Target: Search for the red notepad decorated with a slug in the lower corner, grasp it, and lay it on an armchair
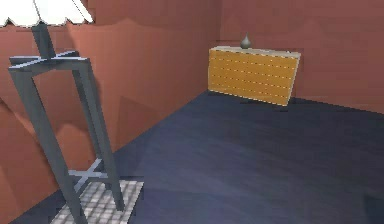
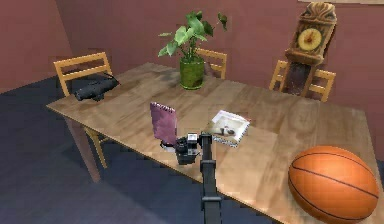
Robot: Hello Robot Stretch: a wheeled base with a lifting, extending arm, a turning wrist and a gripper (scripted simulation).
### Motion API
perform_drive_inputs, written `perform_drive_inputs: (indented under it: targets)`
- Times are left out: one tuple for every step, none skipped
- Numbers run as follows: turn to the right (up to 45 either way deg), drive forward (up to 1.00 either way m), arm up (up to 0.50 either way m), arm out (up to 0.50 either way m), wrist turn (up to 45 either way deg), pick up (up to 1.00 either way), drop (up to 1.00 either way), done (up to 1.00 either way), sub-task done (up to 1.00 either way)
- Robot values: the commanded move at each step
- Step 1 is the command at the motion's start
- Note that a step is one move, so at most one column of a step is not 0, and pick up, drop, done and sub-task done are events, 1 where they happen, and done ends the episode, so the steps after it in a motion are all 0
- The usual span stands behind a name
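A dark red, flat thing (image 2: pixel 162 121) stands upright near the front edge of the wooden table (image 2: pixel 130 100) in the arm side view; I cannot make out any decoration on it. The arm rises from the bottom edge, and my gripper (image 2: pixel 176 148) sits just right of and below that red thing, over the tabletop. I cannot tell whether the gripper holds anything. A white, booklet-like thing (image 2: pixel 230 125) lies just right of the gripper.
On the table are a potted plant (image 2: pixel 192 50), a dark bulky object (image 2: pixel 92 87) and a basketball (image 2: pixel 332 182). Wooden chairs (image 2: pixel 82 66) and a tall clock (image 2: pixel 311 40) stand behind it. The forward view has a tripod floor lamp (image 1: pixel 50 90), an orange dresser (image 1: pixel 254 72) and dark open floor.
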Motion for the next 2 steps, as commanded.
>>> perform_drive_inputs:
  targets:
    - [0.0,0.0,0.1,0.0,0.0,0.0,0.0,0.0,0.0]
    - [0.0,0.0,0.22,0.0,0.0,0.0,0.0,0.0,0.0]
